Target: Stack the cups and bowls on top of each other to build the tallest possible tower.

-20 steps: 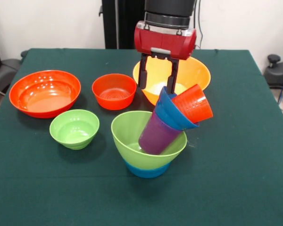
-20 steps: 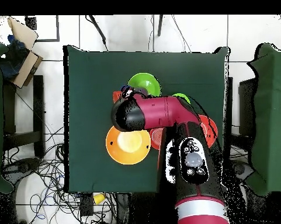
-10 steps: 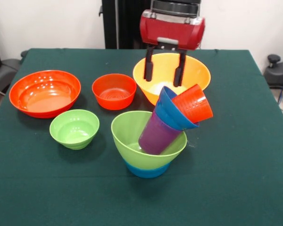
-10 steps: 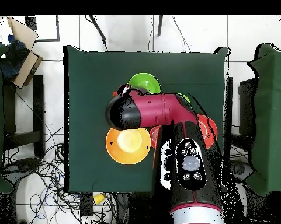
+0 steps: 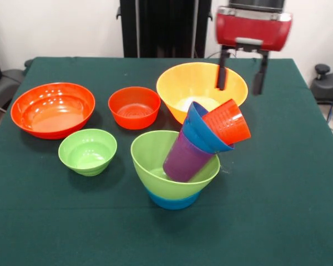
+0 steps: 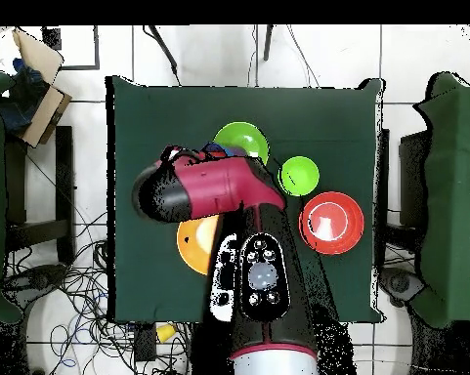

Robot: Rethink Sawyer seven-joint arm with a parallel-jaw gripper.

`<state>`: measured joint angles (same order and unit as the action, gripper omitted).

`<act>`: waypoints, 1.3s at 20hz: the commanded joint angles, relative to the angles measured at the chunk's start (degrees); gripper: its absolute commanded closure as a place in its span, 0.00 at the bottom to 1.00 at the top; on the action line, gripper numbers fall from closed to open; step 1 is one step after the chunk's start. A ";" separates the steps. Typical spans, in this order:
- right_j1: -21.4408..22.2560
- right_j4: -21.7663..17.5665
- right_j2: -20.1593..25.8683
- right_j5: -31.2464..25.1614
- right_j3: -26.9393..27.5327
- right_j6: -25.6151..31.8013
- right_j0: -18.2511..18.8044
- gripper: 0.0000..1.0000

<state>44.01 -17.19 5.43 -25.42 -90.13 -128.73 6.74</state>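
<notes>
Green cloth covers the table (image 5: pixel 299 221), bare across the whole bottom and right of the front frame. Just right of centre stands the tower (image 5: pixel 183 160): a light blue bowl (image 5: pixel 172 200) at the bottom, a large light green bowl (image 5: pixel 155 158) nested on it, and, leaning toward the right, a purple cup (image 5: pixel 183 159), a dark blue bowl (image 5: pixel 202 136) and an orange-red cup (image 5: pixel 227 122). Outward from it I count four loose bowls: one small light green bowl (image 5: pixel 87 151) at left, a medium red-orange bowl (image 5: pixel 134 107) and a large yellow-orange bowl (image 5: pixel 191 86) behind, and a large red-orange bowl (image 5: pixel 53 109) near the left edge. My claw (image 5: pixel 240 77) hangs released and empty at upper right, fingers (image 5: pixel 222 75) spread over the yellow-orange bowl's right rim, well clear of the tower.
</notes>
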 commanded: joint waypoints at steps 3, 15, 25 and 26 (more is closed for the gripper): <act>-4.27 1.29 -4.48 -5.92 1.95 -9.17 -5.67 0.00; -14.08 -2.92 -25.70 -6.48 10.13 -15.64 -20.04 0.00; -19.58 2.00 -33.71 -7.08 13.64 -15.32 -24.42 0.00; -19.75 2.37 -33.72 -7.06 13.88 -15.05 -24.34 0.00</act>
<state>29.76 -16.16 -24.38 -26.07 -80.23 -131.11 -16.62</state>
